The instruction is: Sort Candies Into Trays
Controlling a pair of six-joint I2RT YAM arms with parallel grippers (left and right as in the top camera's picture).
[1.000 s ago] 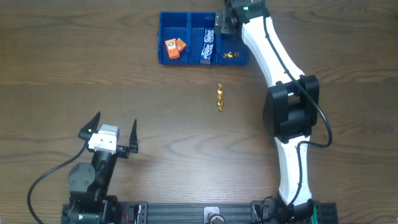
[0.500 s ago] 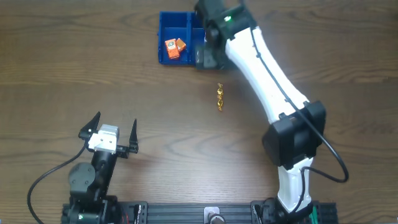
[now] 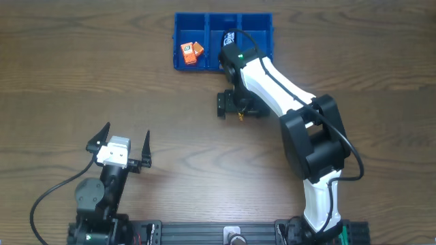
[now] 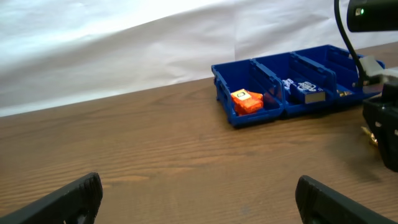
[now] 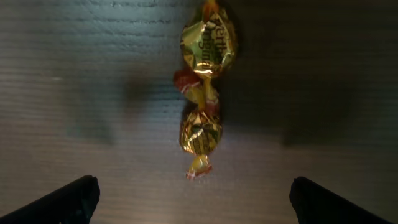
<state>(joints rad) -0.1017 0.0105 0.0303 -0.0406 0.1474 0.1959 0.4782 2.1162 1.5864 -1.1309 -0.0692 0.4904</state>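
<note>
Right end effector now down from blue tray, released above gold candies on wood-grain tabletop.

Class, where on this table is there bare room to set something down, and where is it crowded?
Bare wooden table lies left of the blue plastic three-compartment tray, beyond the open left gripper, and also right of the right arm. Crowded: just before the tray, where the open right gripper hovers over two gold foil-wrapped candies.

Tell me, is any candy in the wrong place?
Yes. Two gold candies lie end to end on the wooden table, outside the blue tray, beneath the open right pincer.
</note>
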